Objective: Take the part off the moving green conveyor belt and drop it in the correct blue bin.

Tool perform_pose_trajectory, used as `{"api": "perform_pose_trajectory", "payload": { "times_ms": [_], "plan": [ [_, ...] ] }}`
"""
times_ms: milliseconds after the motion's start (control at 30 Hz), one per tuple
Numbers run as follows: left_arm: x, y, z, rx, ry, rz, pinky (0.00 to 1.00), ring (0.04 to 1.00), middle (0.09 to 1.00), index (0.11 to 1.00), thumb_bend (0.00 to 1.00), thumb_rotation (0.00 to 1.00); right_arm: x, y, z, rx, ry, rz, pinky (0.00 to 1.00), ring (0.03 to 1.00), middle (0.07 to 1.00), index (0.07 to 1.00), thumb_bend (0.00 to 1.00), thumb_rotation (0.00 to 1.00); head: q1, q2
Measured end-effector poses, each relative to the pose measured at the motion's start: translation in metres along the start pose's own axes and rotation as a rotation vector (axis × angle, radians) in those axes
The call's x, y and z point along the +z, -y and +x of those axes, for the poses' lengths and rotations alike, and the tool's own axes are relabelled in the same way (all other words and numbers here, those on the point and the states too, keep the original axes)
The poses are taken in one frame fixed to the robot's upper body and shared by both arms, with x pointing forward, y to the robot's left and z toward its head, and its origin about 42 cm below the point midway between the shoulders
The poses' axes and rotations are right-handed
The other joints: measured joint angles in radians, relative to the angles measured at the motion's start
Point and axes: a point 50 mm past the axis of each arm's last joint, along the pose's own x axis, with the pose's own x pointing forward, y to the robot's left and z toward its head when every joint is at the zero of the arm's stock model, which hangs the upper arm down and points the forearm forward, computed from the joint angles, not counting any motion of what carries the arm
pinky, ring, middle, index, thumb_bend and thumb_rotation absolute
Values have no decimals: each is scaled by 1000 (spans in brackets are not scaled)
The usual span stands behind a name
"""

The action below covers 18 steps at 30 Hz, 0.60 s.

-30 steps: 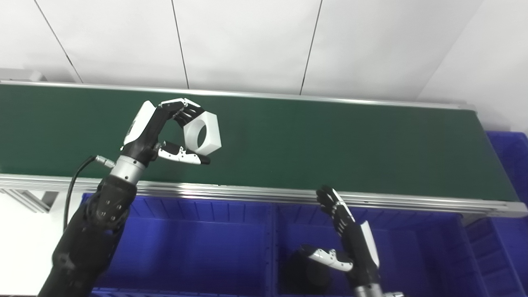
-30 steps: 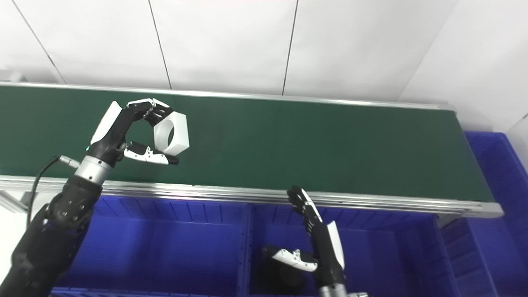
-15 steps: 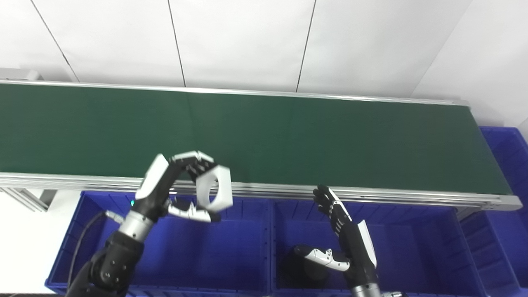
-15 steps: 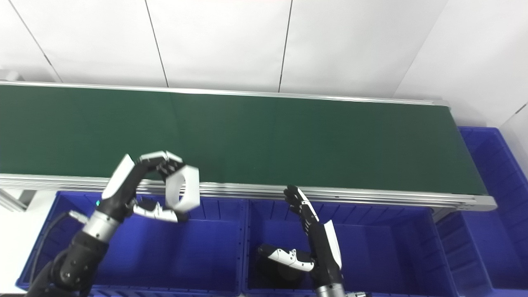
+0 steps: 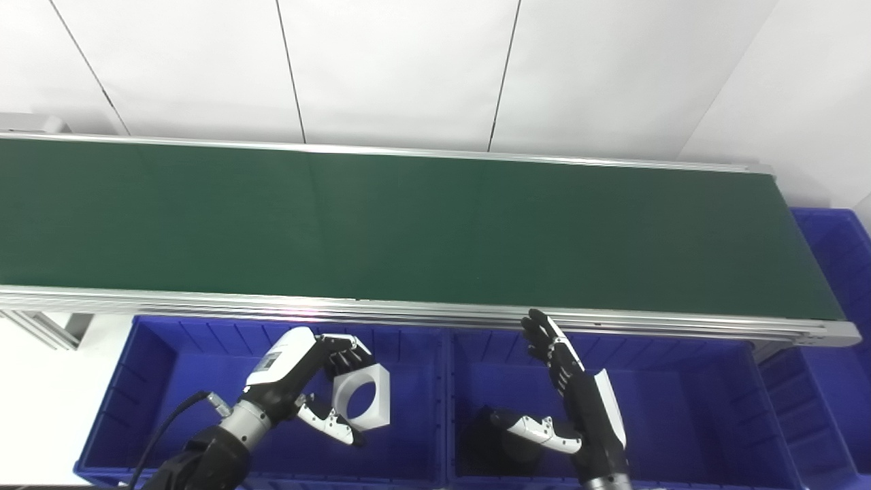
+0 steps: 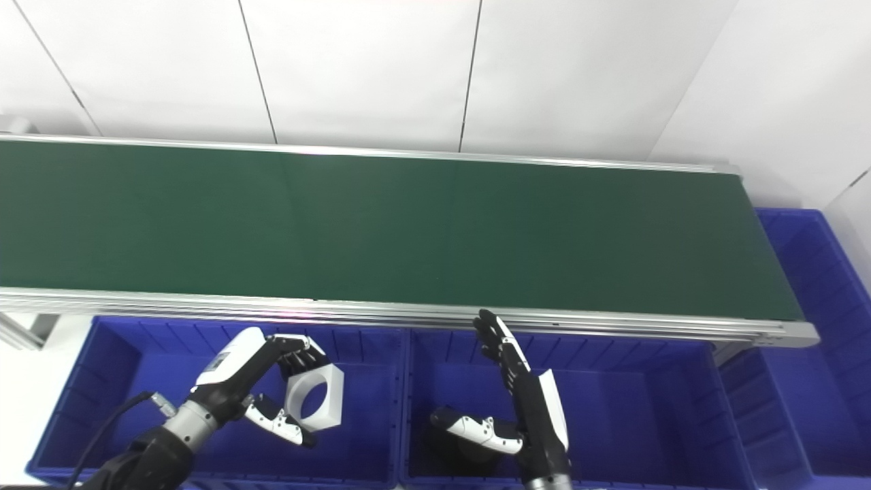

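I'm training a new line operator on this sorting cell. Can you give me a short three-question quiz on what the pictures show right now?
1. True or false: the white square part lies on the green conveyor belt.
2. Which hand holds the part? A) left hand B) right hand C) neither
3. Fill in: the part is held over the ____ blue bin, not the middle blue bin.

Key
1. False: the belt carries nothing; the part is held over a bin.
2. A; the right hand is open, fingers spread.
3. Left.
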Motion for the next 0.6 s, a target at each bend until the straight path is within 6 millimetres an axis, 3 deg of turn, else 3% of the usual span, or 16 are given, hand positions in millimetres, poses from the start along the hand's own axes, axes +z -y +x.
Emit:
{"api": "perform_pose_trajectory", "payload": {
  "times_ms": [33,67,100,167,233,267,467,600],
  "plan": [
    [0,1,1,-9,-9,11,486,423,496,524,498,0,0,0,0,0,0,-1,889,907,901,929,931,432,0,0],
    [0,2,2,-15,-16,15,556,559,618,509,504,21,0,0,0,1,0,-2,885,904,900,928,929,424,0,2],
    [1,3,4,-35,-33,31,567,587,642,506,506,25,0,0,0,0,0,-2,884,903,900,927,928,423,0,2],
    [1,5,6,-94,-85,52,693,769,806,765,682,113,0,0,0,0,0,-1,884,903,898,926,928,421,0,2],
    [3,5,6,-137,-129,73,748,831,863,847,736,201,0,0,0,-1,0,-1,882,904,899,927,926,424,-2,0],
    [4,3,5,-143,-134,75,776,864,892,888,778,305,0,0,0,-1,-1,-1,878,905,899,928,927,425,-3,0],
    [15,-15,-6,-34,-102,-73,789,887,920,920,831,432,0,-1,-1,-1,-2,-1,888,907,899,929,921,424,-6,3],
    [24,-11,-21,28,-38,-272,829,880,900,907,852,452,0,-1,-1,-1,-4,0,886,907,901,929,928,425,-11,2]
  ]
}}
